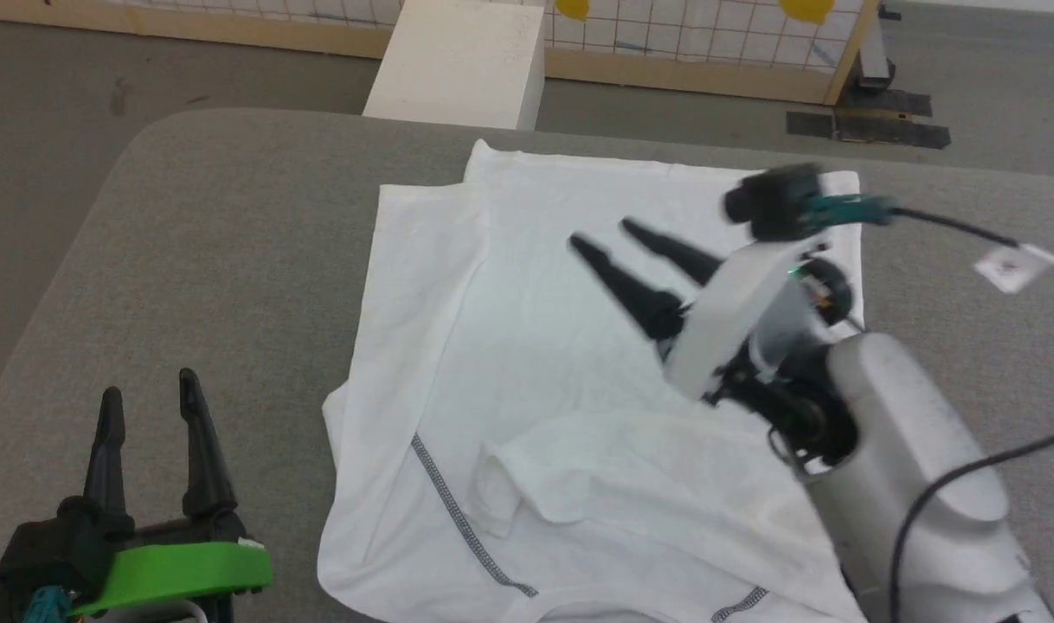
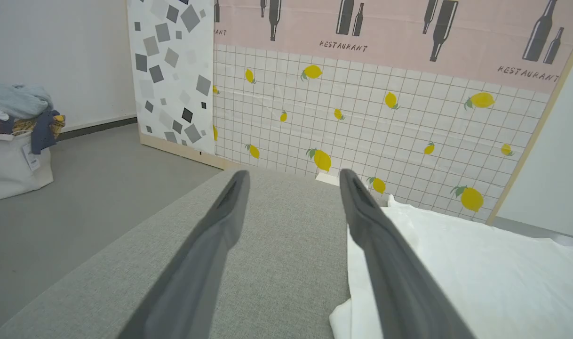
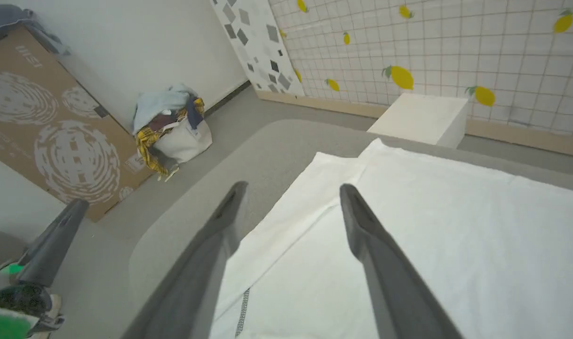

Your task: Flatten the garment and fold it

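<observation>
The pink backdrop (image 2: 385, 28) up top reads "RESTAURANT". A thin, zigzag-stitched white garment (image 1: 527, 346) lies on the woven grey desk (image 1: 215, 260). The left tool (image 1: 149, 385) and right tool (image 1: 600, 232) gape, empty.

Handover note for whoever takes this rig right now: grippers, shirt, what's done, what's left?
Left gripper: open, empty, over the grey table, left of the shirt.
Right gripper: open, empty, above the shirt's middle.
The shirt lies spread on the table, with a rumpled flap over its near part.
Done: mostly flattened. Left: go on to fold the body.
</observation>
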You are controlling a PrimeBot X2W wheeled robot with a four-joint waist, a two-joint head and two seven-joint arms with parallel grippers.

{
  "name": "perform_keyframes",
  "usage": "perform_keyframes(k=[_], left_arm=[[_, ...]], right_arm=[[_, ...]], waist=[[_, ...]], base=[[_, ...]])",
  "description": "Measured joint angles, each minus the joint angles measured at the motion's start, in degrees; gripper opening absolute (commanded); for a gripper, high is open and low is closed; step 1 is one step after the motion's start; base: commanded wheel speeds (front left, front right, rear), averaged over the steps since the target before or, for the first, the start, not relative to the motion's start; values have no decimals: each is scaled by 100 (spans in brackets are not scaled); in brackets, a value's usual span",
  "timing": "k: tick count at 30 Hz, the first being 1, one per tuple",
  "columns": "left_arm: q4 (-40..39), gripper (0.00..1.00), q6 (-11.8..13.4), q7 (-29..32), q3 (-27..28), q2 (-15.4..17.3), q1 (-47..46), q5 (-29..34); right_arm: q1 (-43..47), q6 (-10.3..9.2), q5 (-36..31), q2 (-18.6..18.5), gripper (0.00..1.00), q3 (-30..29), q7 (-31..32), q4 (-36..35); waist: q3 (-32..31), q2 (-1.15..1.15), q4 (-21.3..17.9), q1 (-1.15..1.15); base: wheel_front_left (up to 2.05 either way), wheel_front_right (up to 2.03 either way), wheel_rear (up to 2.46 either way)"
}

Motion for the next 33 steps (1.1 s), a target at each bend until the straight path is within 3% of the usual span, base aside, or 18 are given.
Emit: perform_keyframes(k=[8, 11, 16, 21, 25, 33], left_arm=[[110, 100, -71, 0, -10, -1, -8, 0], [180, 100, -100, 0, -54, -1, -26, 0], [410, 100, -130, 0, -159, -1, -149, 0], [928, 100, -233, 38, -314, -2, -563, -55], [1552, 100, -423, 590, -441, 116, -1421, -366], [2951, 100, -571, 2499, -492, 1062, -3988, -849]], right_arm=[[1190, 0, -1263, -324, 100, -1953, -1480, -1411], [1859, 0, -1842, -244, 100, -2538, -2156, -1724], [2653, 0, -2206, 29, 100, -3297, -2917, -1811], [3047, 0, -2226, 108, 100, -3504, -3128, -1642], [3082, 0, -1919, 112, 100, -3638, -3251, -1555], [2709, 0, -1763, 116, 100, -3597, -3219, -1709]], waist=[[-41, 0, -287, 0], [-32, 0, -402, 0], [-3, 0, -557, 0], [90, 0, -618, 0], [239, 0, -608, 0], [877, 0, -627, 0]], base=[[0, 0, 0], [0, 0, 0], [0, 0, 0], [0, 0, 0], [0, 0, 0], [0, 0, 0]])
